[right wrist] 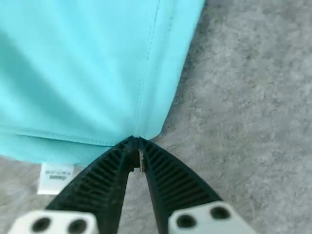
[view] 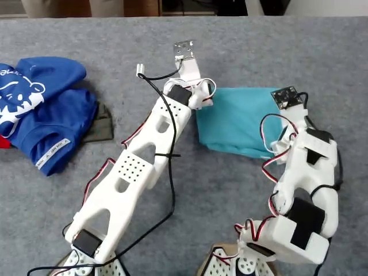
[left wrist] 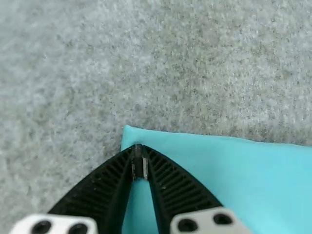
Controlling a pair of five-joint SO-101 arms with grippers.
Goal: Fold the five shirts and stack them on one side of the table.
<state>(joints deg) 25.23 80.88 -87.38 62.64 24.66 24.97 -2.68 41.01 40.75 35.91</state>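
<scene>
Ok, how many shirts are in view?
5, likely: teal shirt mid-table; at left a printed blue shirt on a plain blue shirt, olive shirt beneath, red shirt mostly hidden at the edge.

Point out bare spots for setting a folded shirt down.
Bare table runs along the far edge beyond the teal shirt, and between the blue pile and the left arm. Crowded: the middle, with left pincer and right pincer at the shirt's corners.

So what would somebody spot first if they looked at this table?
The bright turquoise shirt lying flat in the middle of the grey table. The left gripper and the right gripper are each shut on one of its corners. After that, the heap of blue shirts at the table's left edge.
</scene>
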